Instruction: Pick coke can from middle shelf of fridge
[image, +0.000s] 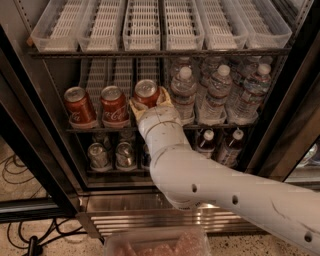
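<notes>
Three red coke cans stand in a row at the left of the fridge's middle shelf. My gripper reaches in from below, on the white arm, and is shut on the rightmost coke can. Its yellowish fingers sit against both sides of the can's lower half. The can's silver top and upper red body show above the wrist. The other two coke cans stand free to its left.
Water bottles fill the right half of the middle shelf, close beside the held can. Silver cans and small dark bottles stand on the lowest rack. Clear ribbed trays line the top shelf. A clear plastic bin lies below.
</notes>
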